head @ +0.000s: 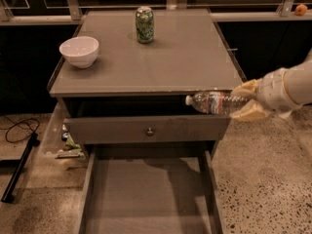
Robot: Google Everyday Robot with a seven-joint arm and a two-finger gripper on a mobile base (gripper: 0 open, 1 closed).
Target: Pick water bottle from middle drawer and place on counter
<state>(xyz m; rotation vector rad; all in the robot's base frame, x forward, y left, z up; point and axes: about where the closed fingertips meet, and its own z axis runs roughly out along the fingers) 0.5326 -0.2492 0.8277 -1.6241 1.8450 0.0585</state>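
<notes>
Middle drawer [146, 204]: recorded nearest, pulled open, grey floor exposed.
Knobbed drawer front [150, 130]: noted just beyond and above it.
Water bottle [214, 102]: held lying level at the right, cap leftward, before the tabletop's front edge and not yet over it.
Hand [243, 102]: entered from the right, clenched on the bottle's base end.
Tabletop [185, 62]: bowl [79, 51] listed at left, can [145, 25] farther back.
Handling advised: the bottle was to be raised clear of the edge, carried farther over the right part, and lowered fully before release, rolling being judged likely.
</notes>
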